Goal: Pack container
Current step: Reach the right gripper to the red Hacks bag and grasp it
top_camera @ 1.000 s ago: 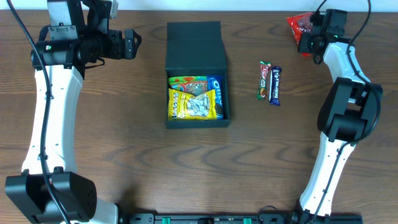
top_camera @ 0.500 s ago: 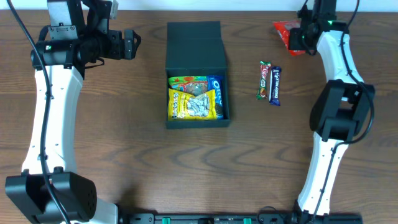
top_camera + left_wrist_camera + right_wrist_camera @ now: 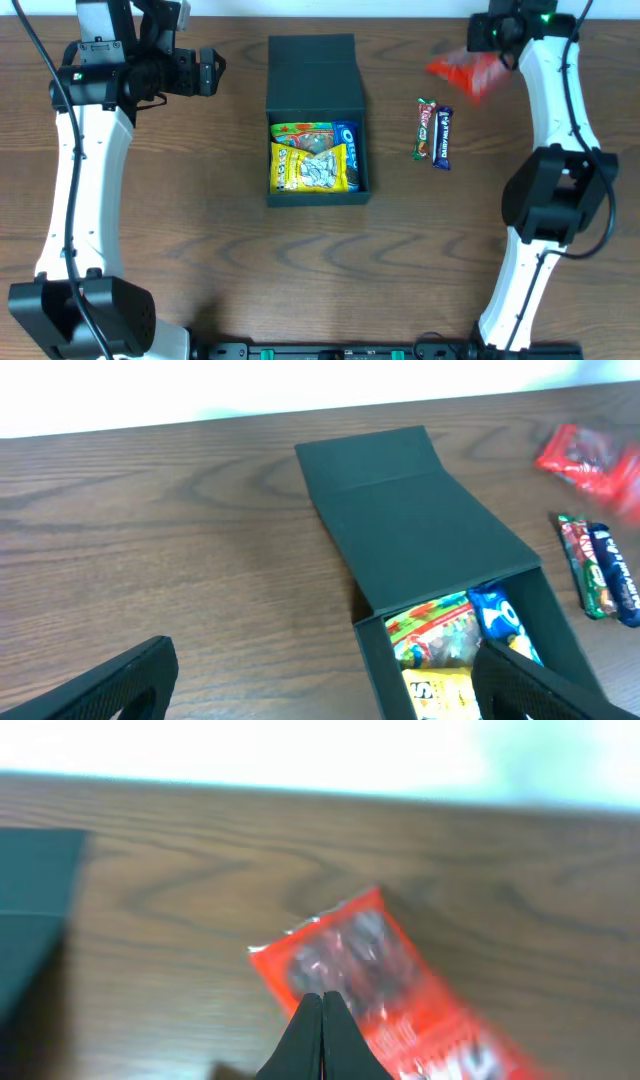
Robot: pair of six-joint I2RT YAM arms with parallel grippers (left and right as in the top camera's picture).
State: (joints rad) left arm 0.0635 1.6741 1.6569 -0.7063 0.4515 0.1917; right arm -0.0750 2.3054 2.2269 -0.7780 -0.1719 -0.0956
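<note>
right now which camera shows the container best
Overhead: the whole container shows sharp, lid open, snack packets inside. Left wrist cuts off its front at the bottom edge. Right wrist catches only a dark corner at left.

White arm shells (image 3: 75,190), black joints (image 3: 560,200), black cables (image 3: 30,45), slim black right gripper (image 3: 322,1035).

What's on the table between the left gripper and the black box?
Nothing: overhead, only bare table separates the left gripper from the container. The red packet is in the right gripper.
</note>
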